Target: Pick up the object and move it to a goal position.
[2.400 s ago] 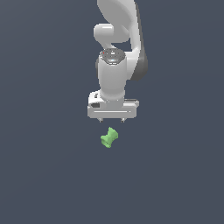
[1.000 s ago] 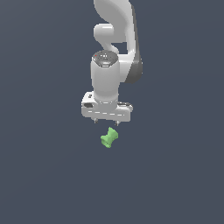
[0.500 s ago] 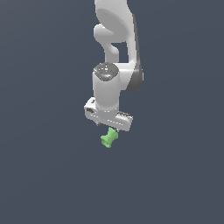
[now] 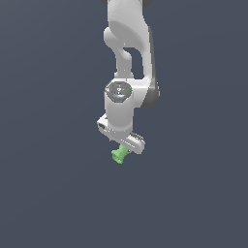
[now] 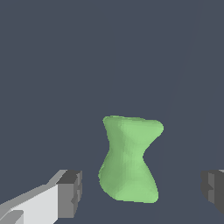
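Between spread fingers [image 5: 70,194] of hand [image 5: 142,192]: green object [image 5: 130,158], untouched.

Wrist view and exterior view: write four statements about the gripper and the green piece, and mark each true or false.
1. The green piece lies between the gripper's two fingers. True.
2. The fingers are pressed against the green piece. False: a gap shows on each side in the wrist view.
3. The green piece is narrower at its middle than at its ends. True.
4. In the exterior view the gripper is far to one side of the green piece. False: it is right over it.
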Tool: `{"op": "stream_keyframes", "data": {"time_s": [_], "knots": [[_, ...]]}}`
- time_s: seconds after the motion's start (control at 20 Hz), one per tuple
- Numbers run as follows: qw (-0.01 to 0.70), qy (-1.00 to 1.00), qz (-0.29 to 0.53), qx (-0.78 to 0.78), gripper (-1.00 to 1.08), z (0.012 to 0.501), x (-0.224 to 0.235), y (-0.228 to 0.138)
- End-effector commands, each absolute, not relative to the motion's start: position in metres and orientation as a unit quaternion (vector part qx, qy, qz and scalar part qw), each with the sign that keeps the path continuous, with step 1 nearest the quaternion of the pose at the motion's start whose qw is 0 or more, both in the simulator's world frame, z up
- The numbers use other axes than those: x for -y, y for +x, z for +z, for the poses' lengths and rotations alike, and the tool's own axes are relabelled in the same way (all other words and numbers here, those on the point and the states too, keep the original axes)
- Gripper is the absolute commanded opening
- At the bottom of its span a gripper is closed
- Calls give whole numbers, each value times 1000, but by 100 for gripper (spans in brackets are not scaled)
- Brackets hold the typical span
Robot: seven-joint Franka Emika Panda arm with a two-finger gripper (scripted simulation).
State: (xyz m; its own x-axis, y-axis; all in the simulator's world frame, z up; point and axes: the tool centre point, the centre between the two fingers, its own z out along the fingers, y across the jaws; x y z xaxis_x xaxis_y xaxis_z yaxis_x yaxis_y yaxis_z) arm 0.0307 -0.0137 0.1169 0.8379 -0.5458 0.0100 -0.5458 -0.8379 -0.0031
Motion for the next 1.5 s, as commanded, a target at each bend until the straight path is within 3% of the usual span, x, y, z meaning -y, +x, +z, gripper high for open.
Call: {"op": "stream_keyframes", "data": {"time_s": [0.0,0.6,1.3,1.35,1.45], "knots": [[0,-953,-3,-302,100,112,13,32],[0,-947,0,-321,100,103,12,32],[0,-946,0,-323,100,56,12,32],[0,-946,0,-323,-100,56,12,32],[0,-946,0,-323,-100,56,12,32]]}}
